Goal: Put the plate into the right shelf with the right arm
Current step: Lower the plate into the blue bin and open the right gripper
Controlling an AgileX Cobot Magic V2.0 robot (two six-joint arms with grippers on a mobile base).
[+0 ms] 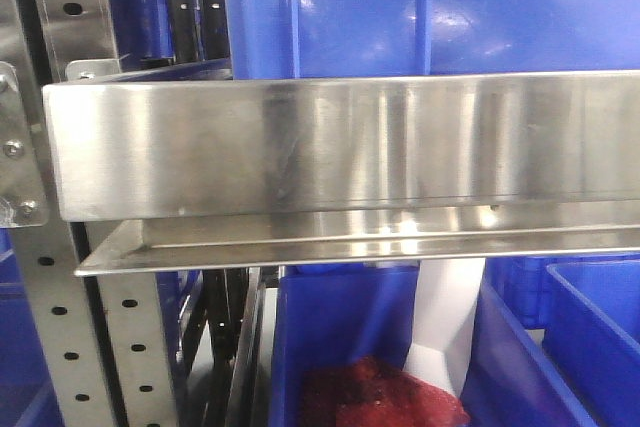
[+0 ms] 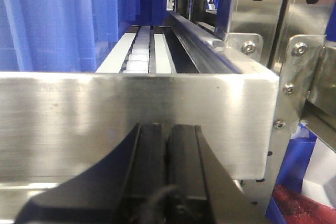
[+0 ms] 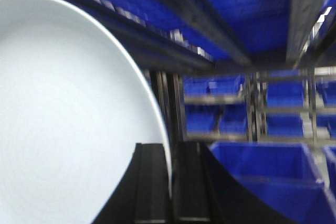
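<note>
In the right wrist view the white plate (image 3: pixel 63 119) fills the left half, held on edge. My right gripper (image 3: pixel 169 148) is shut on the plate's rim, one black finger on each side. Beyond it stand steel rack levels with blue bins (image 3: pixel 262 177). In the front view the shelf's wide shiny steel rail (image 1: pixel 340 147) crosses the frame, with blue bins above it (image 1: pixel 420 7) and below it. My left gripper (image 2: pixel 168 129) is shut and empty, close against a steel rail (image 2: pixel 131 114). Neither the plate nor the grippers show in the front view.
A perforated steel upright (image 1: pixel 60 327) stands at the left in the front view. A lower blue bin holds something red (image 1: pixel 370 397) and a white object (image 1: pixel 445 327). In the left wrist view a roller track (image 2: pixel 139 53) runs back behind the rail, and bolted brackets (image 2: pixel 294 77) are at the right.
</note>
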